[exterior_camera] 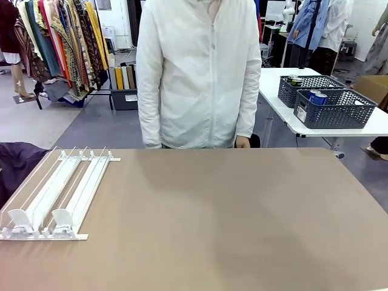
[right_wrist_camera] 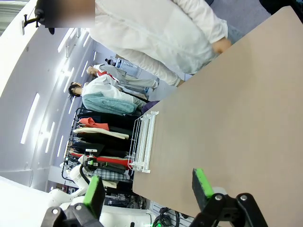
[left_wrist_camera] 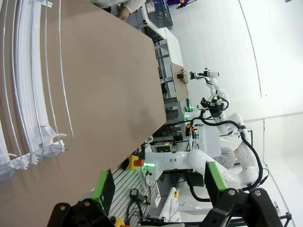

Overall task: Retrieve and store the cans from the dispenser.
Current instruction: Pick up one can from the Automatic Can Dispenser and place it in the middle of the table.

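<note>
The dispenser (exterior_camera: 57, 194) lies on the left of the brown table, a white and clear rack with front stoppers toward me, and its lanes hold nothing. It also appears in the left wrist view (left_wrist_camera: 33, 94) and far off in the right wrist view (right_wrist_camera: 143, 142). A blue-and-white can (exterior_camera: 317, 96) stands in a dark grey basket (exterior_camera: 339, 112) on a white side table at back right. More can tops (exterior_camera: 296, 79) show in the basket behind it. My left gripper (left_wrist_camera: 159, 184) is open and holds nothing, off the table's edge. My right gripper (right_wrist_camera: 148, 189) is open too, above the near table edge.
A person in a white shirt (exterior_camera: 197, 66) stands at the far edge, one hand (exterior_camera: 242, 142) hanging just behind the table. The brown tabletop (exterior_camera: 230, 218) is bare to the right of the rack. Clothes racks (exterior_camera: 60, 42) stand at the back left.
</note>
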`<state>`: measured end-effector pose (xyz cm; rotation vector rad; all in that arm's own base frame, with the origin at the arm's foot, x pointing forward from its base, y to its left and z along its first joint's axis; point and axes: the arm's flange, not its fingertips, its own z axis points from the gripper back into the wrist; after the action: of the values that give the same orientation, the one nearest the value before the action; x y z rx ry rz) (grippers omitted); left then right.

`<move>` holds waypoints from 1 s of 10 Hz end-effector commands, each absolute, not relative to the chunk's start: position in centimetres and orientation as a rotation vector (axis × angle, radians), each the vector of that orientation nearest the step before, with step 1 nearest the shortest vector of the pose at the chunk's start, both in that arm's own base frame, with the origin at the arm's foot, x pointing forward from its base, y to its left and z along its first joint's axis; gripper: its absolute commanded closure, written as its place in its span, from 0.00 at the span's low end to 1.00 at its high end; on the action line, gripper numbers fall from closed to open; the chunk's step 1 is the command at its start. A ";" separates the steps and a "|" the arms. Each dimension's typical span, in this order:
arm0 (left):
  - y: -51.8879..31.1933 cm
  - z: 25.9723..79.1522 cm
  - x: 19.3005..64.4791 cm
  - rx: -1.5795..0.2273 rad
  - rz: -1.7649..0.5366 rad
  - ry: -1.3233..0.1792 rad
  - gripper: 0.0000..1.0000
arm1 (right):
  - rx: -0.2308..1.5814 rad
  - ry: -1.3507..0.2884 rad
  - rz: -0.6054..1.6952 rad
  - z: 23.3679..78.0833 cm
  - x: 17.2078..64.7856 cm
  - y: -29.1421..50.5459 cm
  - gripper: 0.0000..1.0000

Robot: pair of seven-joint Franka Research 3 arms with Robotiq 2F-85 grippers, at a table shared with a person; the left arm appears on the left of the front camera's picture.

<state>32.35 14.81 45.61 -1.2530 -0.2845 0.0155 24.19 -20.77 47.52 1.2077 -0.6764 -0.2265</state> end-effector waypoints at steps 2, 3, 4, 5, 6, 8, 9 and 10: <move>14.4 45.9 32.1 -1.276 0.035 -0.288 0.00 | 1.223 -0.716 -0.212 47.7 24.5 -20.6 0.00; 14.4 45.9 32.1 -1.276 0.035 -0.288 0.00 | 1.223 -0.716 -0.212 47.7 24.5 -20.6 0.00; 14.4 45.9 32.1 -1.276 0.035 -0.288 0.00 | 1.223 -0.716 -0.212 47.7 24.5 -20.6 0.00; 14.4 45.9 32.1 -1.276 0.035 -0.288 0.00 | 1.223 -0.716 -0.212 47.7 24.5 -20.6 0.00; 14.4 45.9 32.1 -1.276 0.035 -0.288 0.00 | 1.223 -0.716 -0.212 47.7 24.5 -20.6 0.00; 14.4 45.9 32.1 -1.276 0.035 -0.288 0.00 | 1.223 -0.716 -0.212 47.7 24.5 -20.6 0.00; 14.4 45.9 32.1 -1.276 0.035 -0.288 0.00 | 1.223 -0.716 -0.212 47.7 24.5 -20.6 0.00; 14.4 45.9 32.1 -1.276 0.035 -0.288 0.00 | 1.223 -0.716 -0.212 47.7 24.5 -20.6 0.00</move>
<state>32.35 14.81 45.61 -1.2530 -0.2844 0.0156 24.19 -20.77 47.52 1.2077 -0.6765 -0.2265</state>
